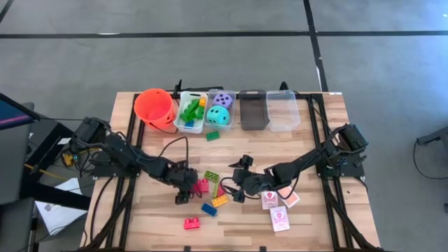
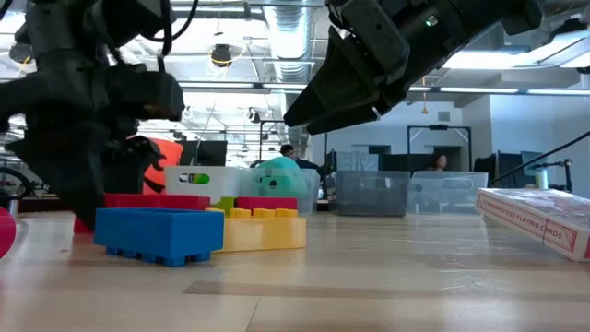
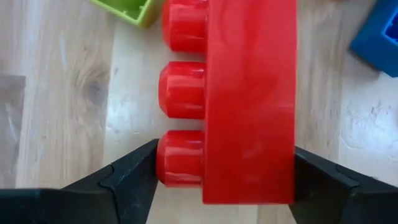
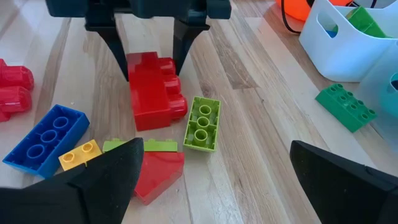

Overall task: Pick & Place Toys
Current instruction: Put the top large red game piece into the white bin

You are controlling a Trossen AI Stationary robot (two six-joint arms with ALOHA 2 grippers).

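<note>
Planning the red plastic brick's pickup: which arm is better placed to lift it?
Left. The left gripper already has its fingers on either side of the red plastic brick, touching its sides. The right gripper hangs open farther off, with a lime green brick lying between.

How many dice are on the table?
2. Both sit in one clear bin in the row of containers: the purple die nearer the table's edge, the teal die nearer the middle. More could be hidden inside the orange bucket.
</note>
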